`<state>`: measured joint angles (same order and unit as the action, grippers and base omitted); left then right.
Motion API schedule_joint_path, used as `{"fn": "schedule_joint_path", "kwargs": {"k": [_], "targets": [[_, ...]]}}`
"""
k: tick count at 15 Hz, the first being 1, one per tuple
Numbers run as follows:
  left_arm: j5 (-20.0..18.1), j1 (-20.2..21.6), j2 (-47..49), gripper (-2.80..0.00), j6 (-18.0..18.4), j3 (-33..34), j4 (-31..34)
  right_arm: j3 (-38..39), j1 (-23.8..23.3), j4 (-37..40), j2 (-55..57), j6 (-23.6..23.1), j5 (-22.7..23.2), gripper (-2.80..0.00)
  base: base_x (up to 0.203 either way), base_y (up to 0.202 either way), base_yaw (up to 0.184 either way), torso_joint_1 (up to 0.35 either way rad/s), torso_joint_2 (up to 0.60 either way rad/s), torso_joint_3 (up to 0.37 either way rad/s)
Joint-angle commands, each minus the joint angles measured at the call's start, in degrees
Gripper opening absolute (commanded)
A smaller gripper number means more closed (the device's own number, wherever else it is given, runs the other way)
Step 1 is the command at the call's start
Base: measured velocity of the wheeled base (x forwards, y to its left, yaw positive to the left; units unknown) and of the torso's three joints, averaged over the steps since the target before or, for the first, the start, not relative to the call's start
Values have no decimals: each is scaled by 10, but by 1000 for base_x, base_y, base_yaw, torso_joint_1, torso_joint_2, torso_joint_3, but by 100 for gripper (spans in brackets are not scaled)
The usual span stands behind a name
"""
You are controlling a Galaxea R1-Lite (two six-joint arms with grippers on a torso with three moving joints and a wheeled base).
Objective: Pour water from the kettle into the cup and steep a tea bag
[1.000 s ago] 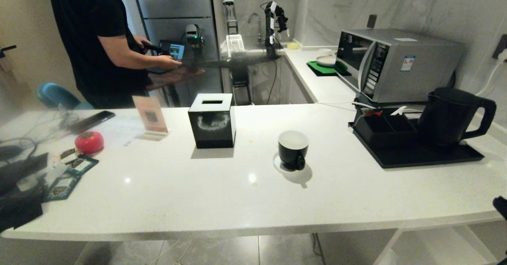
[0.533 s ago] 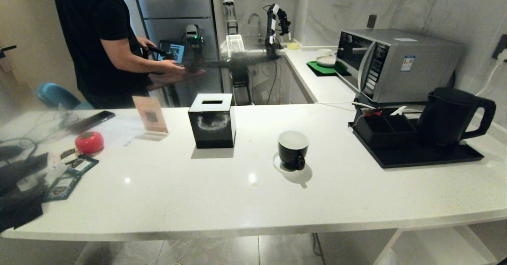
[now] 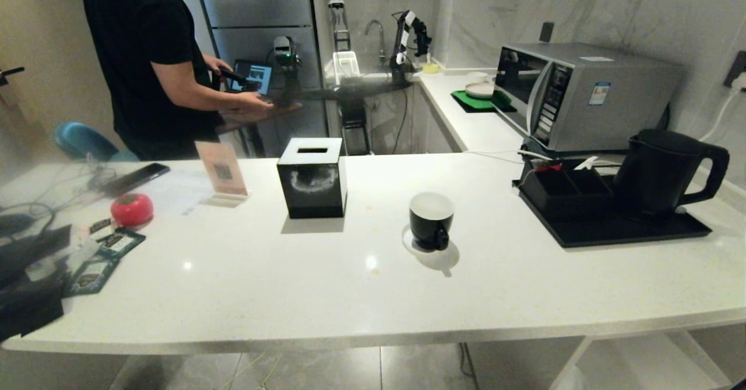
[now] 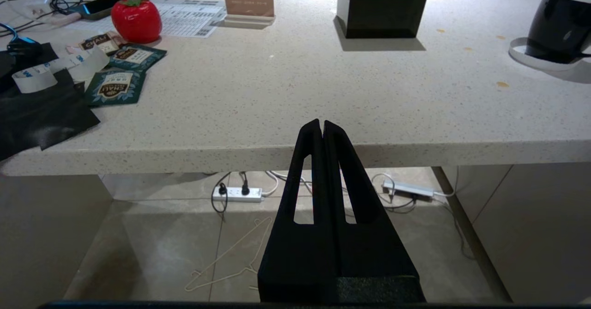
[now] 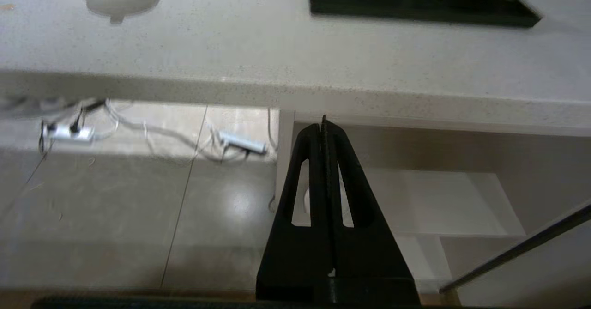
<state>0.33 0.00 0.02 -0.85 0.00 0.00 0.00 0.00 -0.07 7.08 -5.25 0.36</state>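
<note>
A white stone table (image 3: 361,297) is stretching across the head view. The cup (image 3: 430,221), glossy black with a white inside, is sitting upright near the middle of the table on a small white coaster, its handle facing the front edge. The kettle (image 3: 664,171) is standing upright on a black tray (image 3: 612,232) at the table's right end, handle pointing right, just in front of a silver microwave (image 3: 583,95). A black cube tissue box (image 3: 312,179) is standing left of the cup, well apart from it. A red tomato-shaped object (image 3: 132,209) and tea bag packets (image 3: 99,262) are lying at the left end. A person in a black shirt (image 3: 145,58) is standing behind the table. Neither arm is showing in the head view. The left tool (image 4: 322,126) is level in front of the table's front edge, clenched and empty. The right tool (image 5: 323,124) is likewise clenched and empty beneath the edge.
</note>
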Motion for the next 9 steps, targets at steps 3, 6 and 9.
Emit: {"fn": "schedule_joint_path", "kwargs": {"k": [3, 6, 9], "targets": [[0, 0, 0, -280, 0, 0, 0, 0, -4, 2, -71, -1, 2, -280, 0, 0, 0, 0, 0, 0], [0, 0, 0, -280, 0, 0, 0, 0, -4, 3, -71, 11, 2, -280, 0, 0, 0, 0, 0, 0], [0, 0, 0, -280, 0, 0, 0, 0, -4, 3, -71, 23, 1, -280, 0, 0, 0, 0, 0, 0]]}}
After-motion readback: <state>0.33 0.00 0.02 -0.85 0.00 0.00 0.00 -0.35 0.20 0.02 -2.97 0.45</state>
